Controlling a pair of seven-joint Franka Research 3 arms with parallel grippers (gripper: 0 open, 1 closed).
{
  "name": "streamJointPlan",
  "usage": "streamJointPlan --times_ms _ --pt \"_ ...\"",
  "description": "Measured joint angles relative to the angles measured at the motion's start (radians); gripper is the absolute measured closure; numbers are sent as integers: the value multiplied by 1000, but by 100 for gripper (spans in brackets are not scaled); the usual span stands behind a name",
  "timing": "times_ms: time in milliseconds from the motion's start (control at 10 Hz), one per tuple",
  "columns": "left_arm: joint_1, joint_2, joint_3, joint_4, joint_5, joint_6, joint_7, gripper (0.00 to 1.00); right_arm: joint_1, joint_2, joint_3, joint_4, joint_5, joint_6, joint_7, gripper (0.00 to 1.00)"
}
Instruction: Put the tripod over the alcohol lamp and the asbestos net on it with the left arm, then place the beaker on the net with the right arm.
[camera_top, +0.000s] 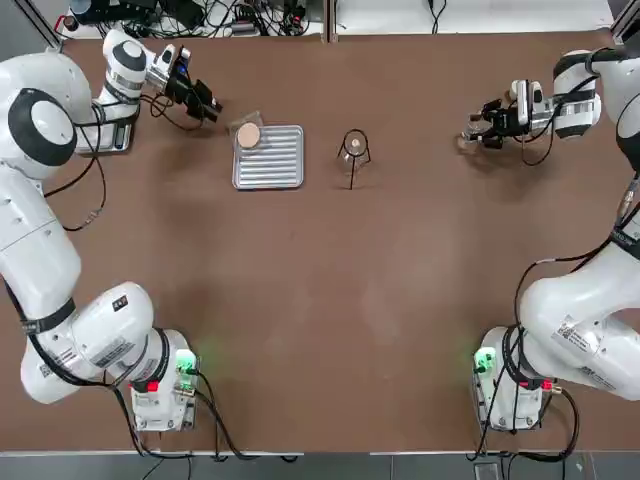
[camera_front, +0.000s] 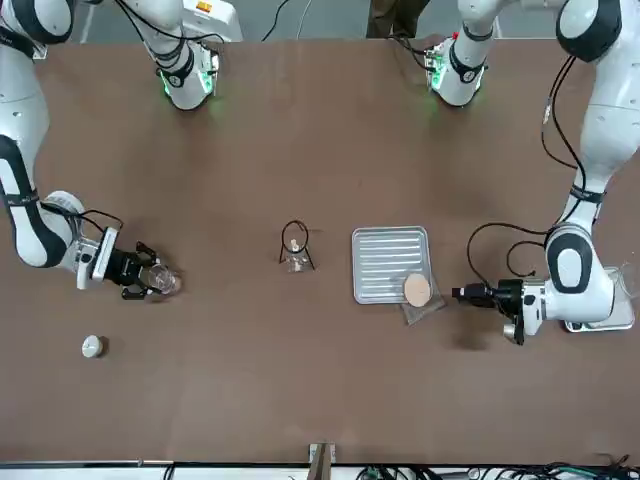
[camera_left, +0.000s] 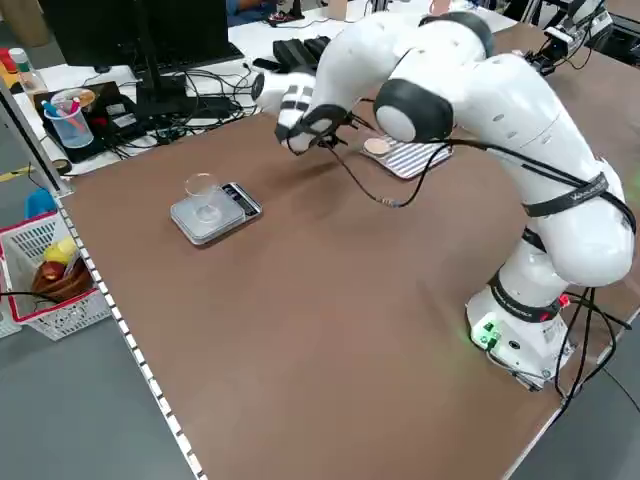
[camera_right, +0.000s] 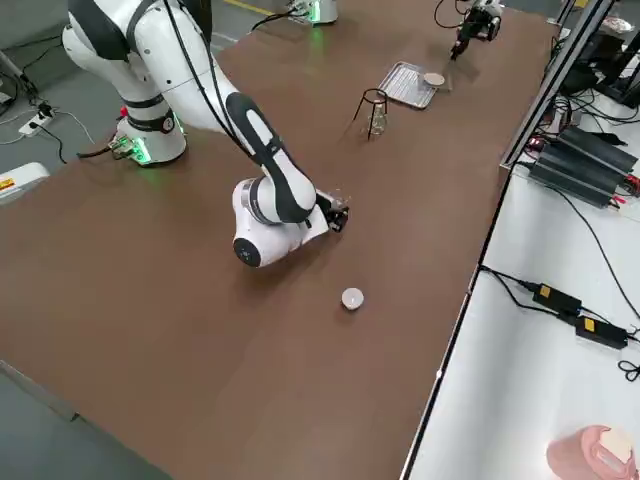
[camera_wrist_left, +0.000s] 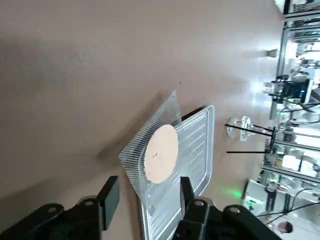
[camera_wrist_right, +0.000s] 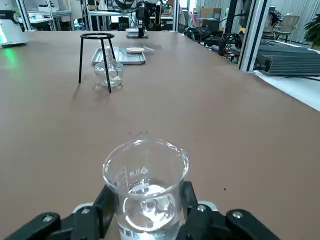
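Observation:
The black wire tripod (camera_top: 353, 147) stands mid-table over the clear alcohol lamp (camera_front: 294, 261). The asbestos net (camera_top: 248, 134), grey mesh with a tan disc, lies tilted on the far left corner of a ribbed silver tray (camera_top: 270, 160). My left gripper (camera_top: 207, 106) hovers just left of the net, open, a short gap from it. In the left wrist view the net (camera_wrist_left: 159, 152) lies ahead of the spread fingers (camera_wrist_left: 110, 196). My right gripper (camera_top: 482, 131), at the far right, is shut on the clear beaker (camera_wrist_right: 145, 185), low over the table.
A small white cap sits near the far edge on my right side. A grey scale with a clear dish (camera_left: 211, 211) stands at the far left. Cables and boxes crowd the bench beyond the far edge.

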Motion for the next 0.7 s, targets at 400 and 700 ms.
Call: streamJointPlan --times_ms 400,700 --pt "-12 23 -6 19 -3 -8 14 49 0 0 0 0 0 0 0 42" --pt "-28 46 -6 36 -3 2 36 49 1 0 1 0 0 0 0 42"
